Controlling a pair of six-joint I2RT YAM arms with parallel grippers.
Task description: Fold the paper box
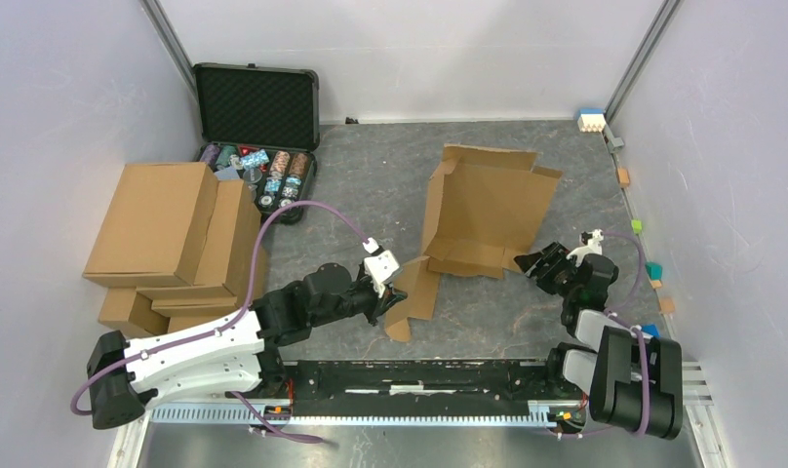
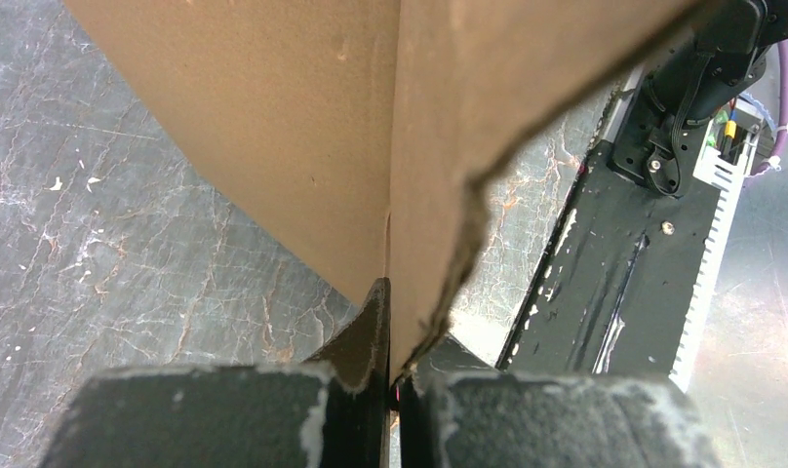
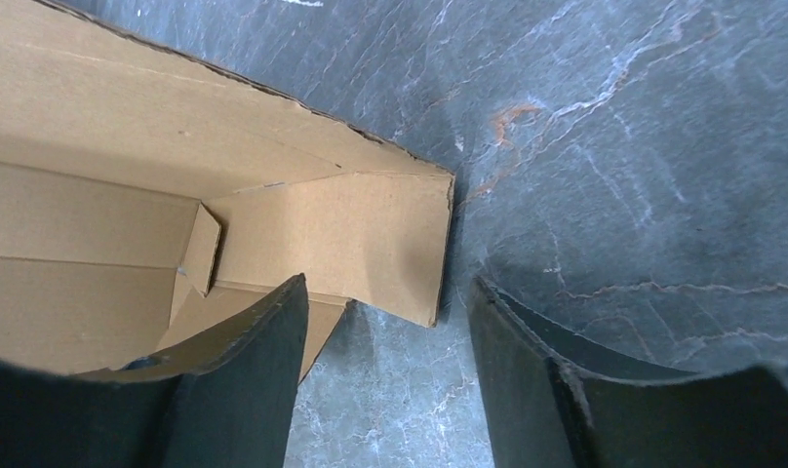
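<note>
**Fingers (image 2: pixel 224 419) of the left gripper (image 2: pixel 390 380) clamp a paper box (image 2: pixel 293 127) flap; the right gripper (image 3: pixel 388 292) is closing, its fingers (image 3: pixel 244 380) still apart**

Seen from above, the paper box (image 1: pixel 488 205) sits just right of centre on the grey table (image 1: pixel 371 175). It is half formed, with its panels raised and a loose flap trailing toward the lower centre of the frame. The left gripper (image 1: pixel 388 297) meets that flap there. The right gripper (image 1: pixel 529 263) sits right of centre, just beside the box's lower right edge.

In the left wrist view, the two dark fingers are pressed together at bottom centre with the brown sheet pinched between them. The cardboard rises from the grip to fill the top of the frame. It is creased down the middle and ragged along its right edge.

In the right wrist view, the fingers stand apart at the bottom of the frame. The corner of a cardboard flap (image 3: pixel 371 234) shows in the gap, closer to the right finger; the left finger overlaps the sheet. Whether that finger touches the sheet cannot be told. The right finger (image 3: pixel 527 370) lies over bare table (image 3: pixel 644 146).

An open black case (image 1: pixel 256 97) holding chips occupies the upper left of the overhead frame. Brown cartons (image 1: pixel 166 234) are stacked below it, at the left.
</note>
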